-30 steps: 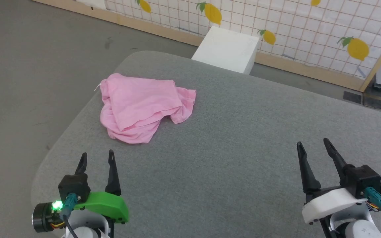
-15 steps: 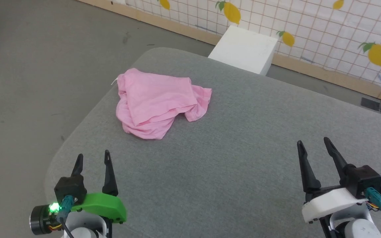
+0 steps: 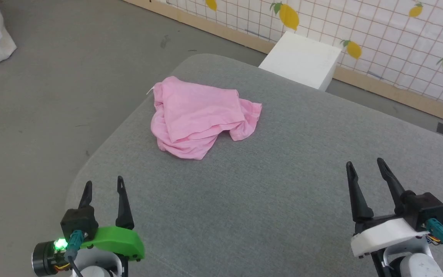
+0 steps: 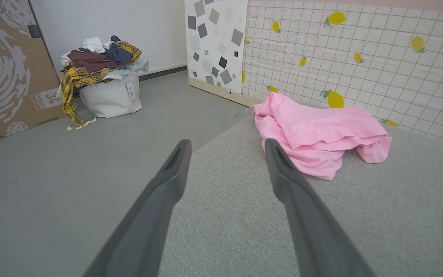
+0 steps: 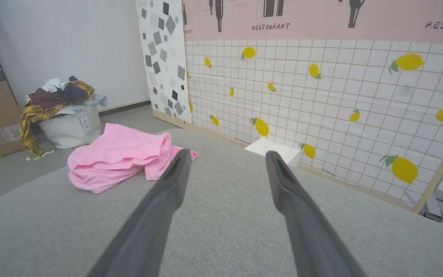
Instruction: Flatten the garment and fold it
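Note:
The garment is a light pink crumpled heap of thin cloth lying near the far left corner of the grey table; it also shows as the pink garment in the left wrist view and the garment in the right wrist view. A small white tag pokes out at its far left edge. My left gripper hovers open over the table's near left edge, well short of the cloth. My right gripper stands open at the near right, empty and far from the garment.
A white box stands on the floor behind the table, against a lemon-patterned grid wall. A white laundry bag heaped with clothes sits on the floor to the left, beside a cardboard panel.
The head camera has turned left, so the whole picture has shifted right. The garment lies as before. Both grippers stay open.

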Controlling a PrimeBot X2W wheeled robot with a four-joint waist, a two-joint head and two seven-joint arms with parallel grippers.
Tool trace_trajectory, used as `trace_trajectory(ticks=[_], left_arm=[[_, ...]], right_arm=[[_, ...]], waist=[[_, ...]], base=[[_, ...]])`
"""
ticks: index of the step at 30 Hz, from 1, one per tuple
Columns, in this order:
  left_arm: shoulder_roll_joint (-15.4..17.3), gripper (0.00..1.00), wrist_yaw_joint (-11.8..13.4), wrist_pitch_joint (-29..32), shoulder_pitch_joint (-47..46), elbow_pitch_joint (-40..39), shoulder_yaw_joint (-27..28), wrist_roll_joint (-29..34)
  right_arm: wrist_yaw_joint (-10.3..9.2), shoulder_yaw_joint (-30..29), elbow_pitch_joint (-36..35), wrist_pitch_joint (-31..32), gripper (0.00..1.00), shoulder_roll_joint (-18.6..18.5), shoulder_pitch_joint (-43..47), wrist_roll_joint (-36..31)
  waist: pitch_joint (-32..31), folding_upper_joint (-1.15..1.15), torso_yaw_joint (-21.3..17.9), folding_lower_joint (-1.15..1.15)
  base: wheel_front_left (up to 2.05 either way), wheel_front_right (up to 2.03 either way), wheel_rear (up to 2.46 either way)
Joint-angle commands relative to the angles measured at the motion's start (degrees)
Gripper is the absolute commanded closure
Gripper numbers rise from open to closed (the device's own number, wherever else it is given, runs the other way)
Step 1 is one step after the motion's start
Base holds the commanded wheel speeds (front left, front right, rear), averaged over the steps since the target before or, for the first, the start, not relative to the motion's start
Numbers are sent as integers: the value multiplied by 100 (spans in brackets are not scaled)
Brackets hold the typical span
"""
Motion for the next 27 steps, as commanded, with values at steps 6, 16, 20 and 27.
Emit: trace_trajectory(ticks=[6,16,20,27], left_arm=[[89,0,109,-147,-145,104,-39,-172],[137,0,138,-223,-378,19,43,-377],[259,0,-22,-154,-958,141,159,-572],[556,0,-402,629,-2306,646,525,-1292]], right_arm=[[-9,-29,100,-154,0,8,-149,70],[-10,93,-72,-125,0,8,-447,-31],[-10,247,-270,-23,0,8,-768,-163],[-10,360,-420,-15,0,8,-1349,-328]], waist=[[33,0,174,0],[699,0,-120,0],[1433,0,-579,0],[2658,0,-1384,0]], base=[[0,0,0],[0,0,0],[0,0,0],[0,0,0]])
